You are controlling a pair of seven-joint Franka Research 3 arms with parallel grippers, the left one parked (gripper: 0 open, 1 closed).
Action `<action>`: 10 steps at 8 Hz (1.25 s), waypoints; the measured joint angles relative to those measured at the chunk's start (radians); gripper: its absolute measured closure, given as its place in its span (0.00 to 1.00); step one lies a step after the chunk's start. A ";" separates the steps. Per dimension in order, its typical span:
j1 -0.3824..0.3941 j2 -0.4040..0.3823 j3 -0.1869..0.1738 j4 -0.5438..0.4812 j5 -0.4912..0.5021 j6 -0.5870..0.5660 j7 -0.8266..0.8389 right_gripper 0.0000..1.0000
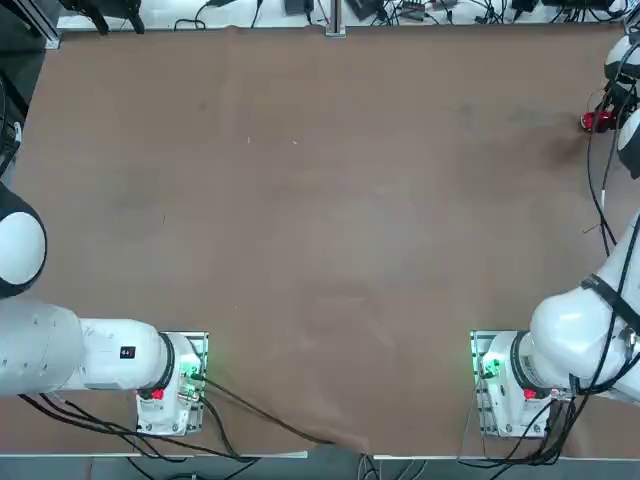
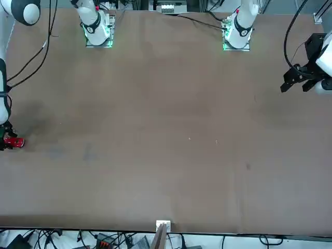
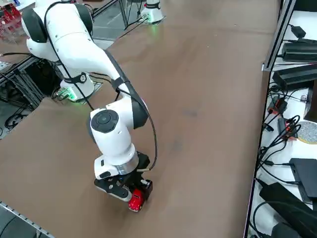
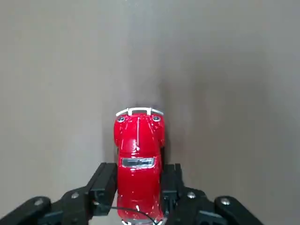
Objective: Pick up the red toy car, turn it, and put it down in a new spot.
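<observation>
From left to right: a broad brown table (image 1: 300, 200) spreads out from the right arm's white base (image 1: 512, 400), the landmark here. Well beyond that base, and farther right, is the right gripper (image 4: 140, 176), its two black fingers closed on the sides of a small red toy car (image 4: 138, 138), whose silver bumper (image 4: 139, 110) projects past them. Whether its wheels touch the table cannot be told. The carrying or turning step seems done; next, the car needs a release.
</observation>
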 joint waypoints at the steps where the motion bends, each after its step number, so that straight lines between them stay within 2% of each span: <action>1: -0.001 0.001 0.002 0.000 0.000 0.009 0.000 0.49; 2: -0.002 0.001 0.002 0.000 0.001 0.014 0.000 0.48; 3: -0.004 0.001 0.002 0.000 0.001 0.016 -0.009 0.36; 5: -0.005 0.001 0.002 0.002 0.013 0.019 -0.031 0.01; 8: -0.005 -0.011 0.003 0.022 0.014 -0.006 -0.050 0.00; 10: -0.004 -0.106 0.004 0.053 0.014 -0.207 -0.152 0.00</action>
